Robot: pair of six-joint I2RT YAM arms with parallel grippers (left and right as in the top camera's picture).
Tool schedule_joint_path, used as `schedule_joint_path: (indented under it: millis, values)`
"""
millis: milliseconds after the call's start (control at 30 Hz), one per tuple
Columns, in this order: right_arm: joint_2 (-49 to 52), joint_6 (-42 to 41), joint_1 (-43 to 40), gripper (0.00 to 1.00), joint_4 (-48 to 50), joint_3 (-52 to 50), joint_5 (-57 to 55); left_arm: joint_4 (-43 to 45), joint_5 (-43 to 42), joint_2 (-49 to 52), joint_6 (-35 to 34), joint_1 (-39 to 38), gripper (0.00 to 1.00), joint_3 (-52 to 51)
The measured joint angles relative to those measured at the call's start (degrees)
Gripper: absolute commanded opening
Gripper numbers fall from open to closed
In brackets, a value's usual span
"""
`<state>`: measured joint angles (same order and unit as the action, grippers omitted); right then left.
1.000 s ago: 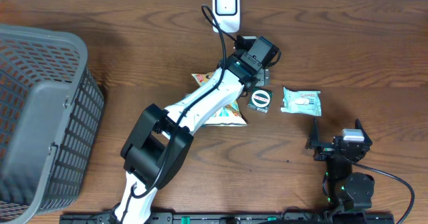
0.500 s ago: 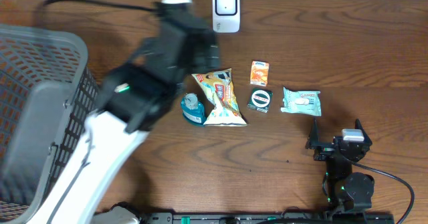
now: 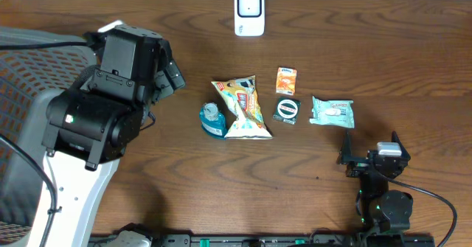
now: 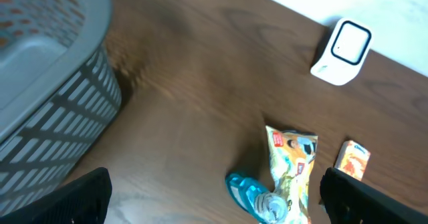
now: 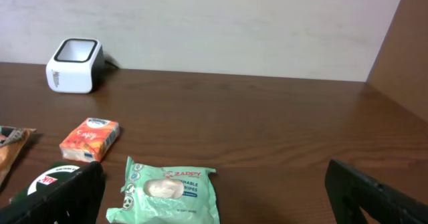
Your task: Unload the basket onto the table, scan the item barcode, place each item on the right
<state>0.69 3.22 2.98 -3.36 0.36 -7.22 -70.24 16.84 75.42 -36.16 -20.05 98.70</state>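
The white barcode scanner (image 3: 249,11) stands at the table's far edge, also in the left wrist view (image 4: 341,50) and the right wrist view (image 5: 73,65). In front of it lie a yellow snack bag (image 3: 243,108), a teal item (image 3: 212,119), a small orange box (image 3: 287,79), a square dark green item (image 3: 287,110) and a green wipes pack (image 3: 332,111). My left gripper (image 3: 164,68) hangs high at the left, open and empty, with the teal item and the snack bag in view between its fingers (image 4: 214,207). My right gripper (image 3: 371,150) rests low near the front, open and empty, just in front of the wipes pack (image 5: 170,194).
A grey mesh basket (image 3: 29,44) fills the left side, right beside my raised left arm, and shows in the left wrist view too (image 4: 47,83). The scanner's black cable runs off behind it. Bare wood lies between the basket and the items.
My left arm has swung from over the orange box, up and left to beside the basket. The orange box now lies uncovered. The right arm has not moved.
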Motion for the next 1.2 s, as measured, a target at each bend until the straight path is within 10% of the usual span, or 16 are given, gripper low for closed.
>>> schedule_joint_path:
  millis: [633,1033,1200]
  values:
    - [0.0,0.0,0.0,0.99,0.0,0.0,0.0,2.3,-0.2,-2.3,6.7,4.5,0.98,0.0]
    - [0.0,0.0,0.0,0.99,0.0,0.0,0.0,44.0,0.7,-16.8,32.0,10.6,0.98,7.3]
    - [0.0,0.0,0.0,0.99,0.0,0.0,0.0,46.2,4.1,-19.0,41.9,10.4,0.98,7.9]
